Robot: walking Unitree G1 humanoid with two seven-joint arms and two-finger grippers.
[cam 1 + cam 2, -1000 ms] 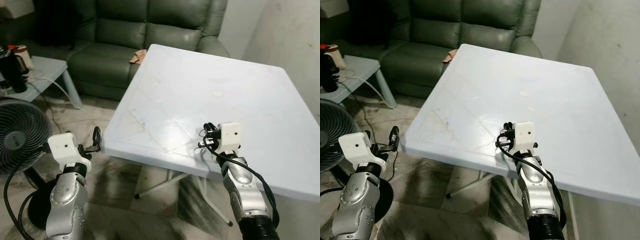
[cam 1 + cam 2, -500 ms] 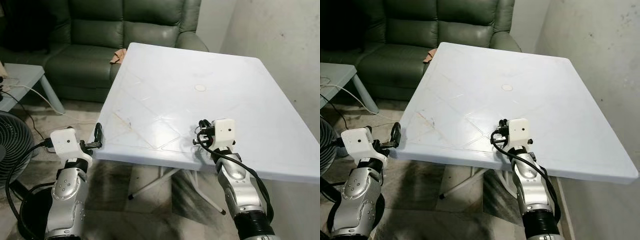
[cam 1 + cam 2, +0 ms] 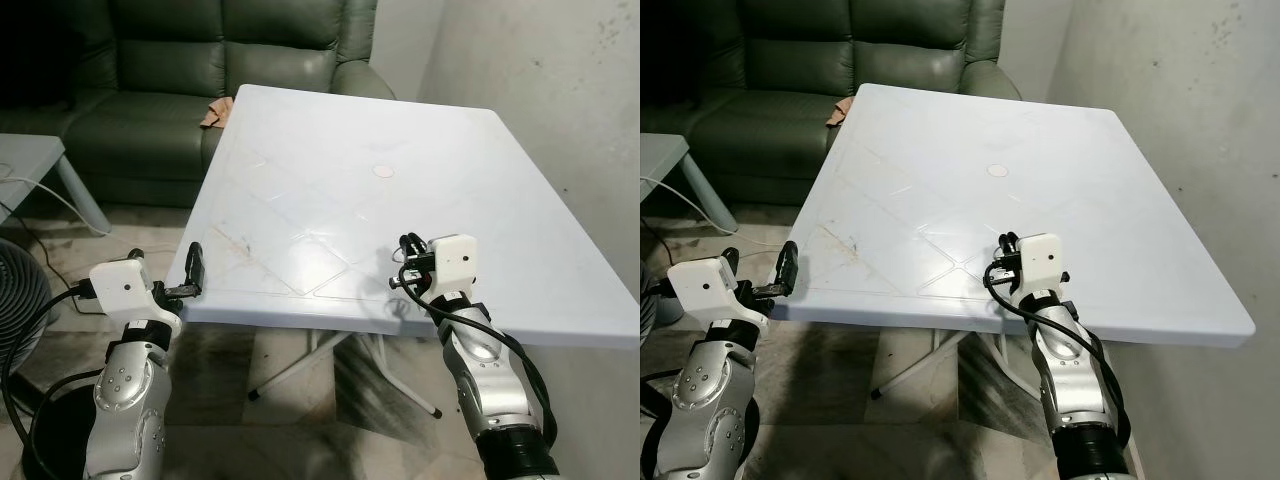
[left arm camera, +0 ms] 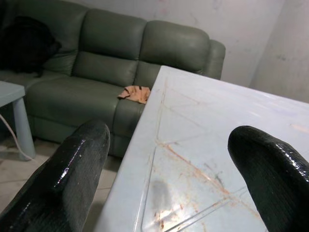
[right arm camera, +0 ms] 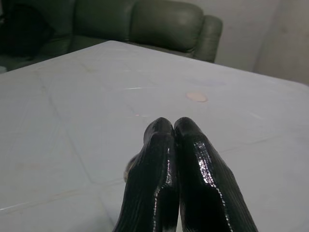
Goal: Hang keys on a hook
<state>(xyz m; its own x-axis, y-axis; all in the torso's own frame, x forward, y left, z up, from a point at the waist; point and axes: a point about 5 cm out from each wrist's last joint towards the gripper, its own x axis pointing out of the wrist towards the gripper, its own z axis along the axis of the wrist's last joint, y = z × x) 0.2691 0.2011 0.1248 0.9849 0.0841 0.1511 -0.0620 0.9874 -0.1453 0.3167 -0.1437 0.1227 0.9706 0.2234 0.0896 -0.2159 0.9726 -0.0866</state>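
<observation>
With no hook in sight, keep the right jaws (image 3: pixel 1006 262) pinched firmly together over the desk (image 3: pixel 940 150) on what seems a key ring (image 5: pixel 129 167); left jaws (image 3: pixel 786 272) idle apart.

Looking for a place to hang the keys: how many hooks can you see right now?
0. The white table has a bare top with a small round mark; behind it are the green sofa and a plain wall. Hooks may lie outside the frame.

A white desk (image 3: pixel 330 190) fills the centre; a green sofa (image 3: pixel 200 70) sits upper left, a pale wall (image 3: pixel 560 90) right, marbled floor (image 3: pixel 250 420) below.
</observation>
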